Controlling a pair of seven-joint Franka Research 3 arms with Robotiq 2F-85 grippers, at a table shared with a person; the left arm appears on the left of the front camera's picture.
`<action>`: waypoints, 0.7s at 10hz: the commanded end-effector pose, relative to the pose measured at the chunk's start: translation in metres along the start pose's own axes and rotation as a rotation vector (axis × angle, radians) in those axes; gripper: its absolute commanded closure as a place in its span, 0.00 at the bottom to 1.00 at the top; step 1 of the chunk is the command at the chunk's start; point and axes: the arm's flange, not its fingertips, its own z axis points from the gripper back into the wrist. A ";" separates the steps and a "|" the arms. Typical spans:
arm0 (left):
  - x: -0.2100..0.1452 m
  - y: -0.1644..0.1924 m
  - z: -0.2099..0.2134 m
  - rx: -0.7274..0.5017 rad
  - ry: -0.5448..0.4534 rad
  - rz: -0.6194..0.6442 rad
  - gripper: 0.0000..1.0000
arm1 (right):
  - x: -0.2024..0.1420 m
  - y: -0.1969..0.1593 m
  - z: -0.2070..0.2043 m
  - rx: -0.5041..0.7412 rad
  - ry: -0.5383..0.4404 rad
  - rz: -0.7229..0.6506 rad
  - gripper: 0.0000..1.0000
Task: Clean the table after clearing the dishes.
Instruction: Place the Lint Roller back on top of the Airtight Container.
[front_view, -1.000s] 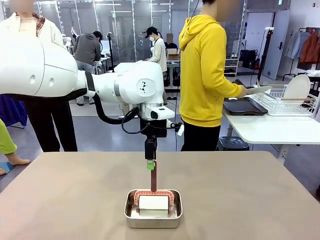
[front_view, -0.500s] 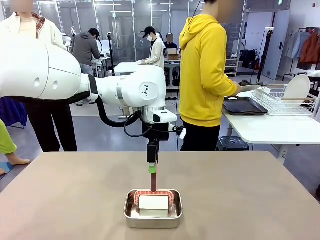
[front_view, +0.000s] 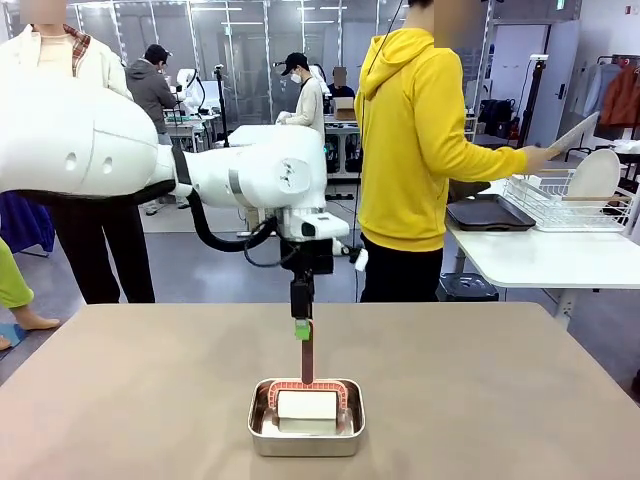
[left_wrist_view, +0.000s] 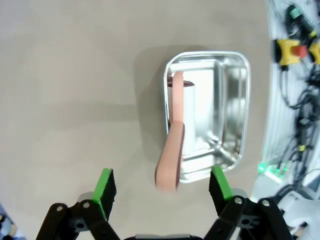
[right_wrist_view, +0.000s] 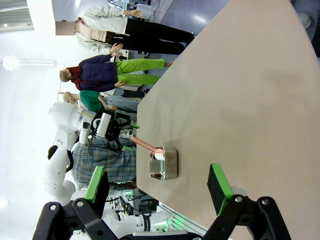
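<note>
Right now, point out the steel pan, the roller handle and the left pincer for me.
steel pan (front_view: 262, 440): front view, on its near-left rim.
roller handle (left_wrist_view: 170, 160): left wrist view, on the wide pink grip.
left pincer (left_wrist_view: 161, 185): left wrist view, midway between its open green-padded fingertips.

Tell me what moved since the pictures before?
The person in yellow lifted a white plate up from over the dark tray toward the rack. The left claw stayed open above the roller handle; the pan stayed put.

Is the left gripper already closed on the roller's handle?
No. The left gripper is open, its green pads apart on either side of the pink handle.
</note>
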 end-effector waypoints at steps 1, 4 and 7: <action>-0.057 0.000 0.059 -0.141 -0.187 0.101 0.06 | -0.002 0.002 0.000 0.012 -0.001 0.009 0.00; -0.158 -0.007 0.089 -0.296 -0.542 0.361 0.06 | -0.002 0.002 0.000 0.012 -0.001 0.009 0.00; -0.287 -0.050 0.066 -0.262 -0.991 0.644 0.06 | -0.002 0.002 0.000 0.012 -0.001 0.009 0.00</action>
